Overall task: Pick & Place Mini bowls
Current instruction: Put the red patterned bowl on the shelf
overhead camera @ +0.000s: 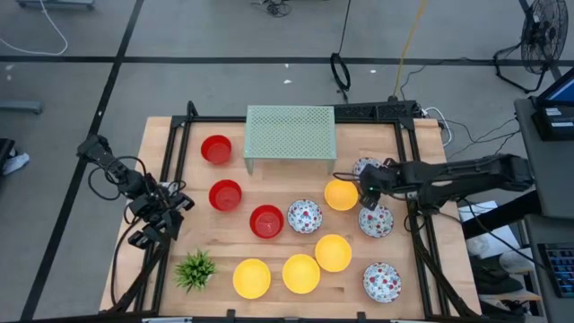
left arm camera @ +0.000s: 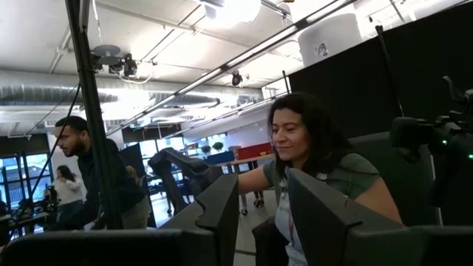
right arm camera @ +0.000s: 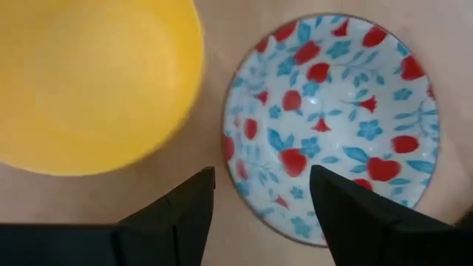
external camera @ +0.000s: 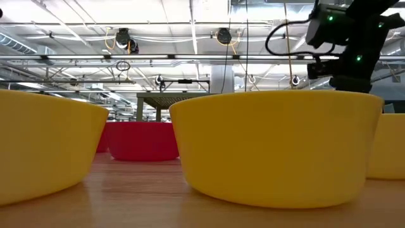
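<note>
A pale green mesh rack (overhead camera: 290,136) stands at the table's (overhead camera: 350,278) far edge (spiky plant (overhead camera: 195,268) nearer).

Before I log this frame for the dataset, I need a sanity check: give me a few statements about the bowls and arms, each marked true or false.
1. Three red bowls sit on the table, one of them beside the green mesh rack. True.
2. The right gripper is shut on a yellow bowl. False: its fingers are open and empty, above the rim of a floral bowl, with a yellow bowl beside it.
3. The left gripper hangs past the table's left edge, holding nothing. True.
4. The spiky green plant stands inside a yellow bowl. False: it stands on the bare wood, next to one.
5. There are two yellow bowls. False: four.
</note>
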You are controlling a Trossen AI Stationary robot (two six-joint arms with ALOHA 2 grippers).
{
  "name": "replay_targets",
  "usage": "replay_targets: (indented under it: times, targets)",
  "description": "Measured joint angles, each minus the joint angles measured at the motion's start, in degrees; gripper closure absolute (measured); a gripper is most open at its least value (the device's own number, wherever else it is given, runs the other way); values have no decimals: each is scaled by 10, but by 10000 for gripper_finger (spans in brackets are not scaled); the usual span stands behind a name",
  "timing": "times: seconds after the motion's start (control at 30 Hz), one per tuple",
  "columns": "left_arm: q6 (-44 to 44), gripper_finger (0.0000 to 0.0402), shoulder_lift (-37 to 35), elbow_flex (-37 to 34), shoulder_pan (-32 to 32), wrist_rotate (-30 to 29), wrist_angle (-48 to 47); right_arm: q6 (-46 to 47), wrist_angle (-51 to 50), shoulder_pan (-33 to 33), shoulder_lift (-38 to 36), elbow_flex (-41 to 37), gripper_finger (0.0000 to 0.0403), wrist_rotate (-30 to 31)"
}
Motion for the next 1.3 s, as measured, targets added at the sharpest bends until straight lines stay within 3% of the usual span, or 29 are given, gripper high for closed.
replay_targets:
  times: [0.37, 0.5, 0.73, 1.07, 1.3]
  targets:
    - [0, 279, 0, 0, 0, 0, 0, -64, 39, -7, 75, 0, 205, 18]
    - [0, 279, 0, 0, 0, 0, 0, -63, 39, -7, 92, 0, 255, 20]
    - [0, 279, 0, 0, 0, 0, 0, -60, 40, -6, 101, 0, 390, 32]
    - [0, 279, 0, 0, 0, 0, 0, -31, 32, -7, 93, 2, 399, 51]
    - [0, 279, 0, 0, 0, 0, 0, -35, -48, -7, 73, 86, 401, 171]
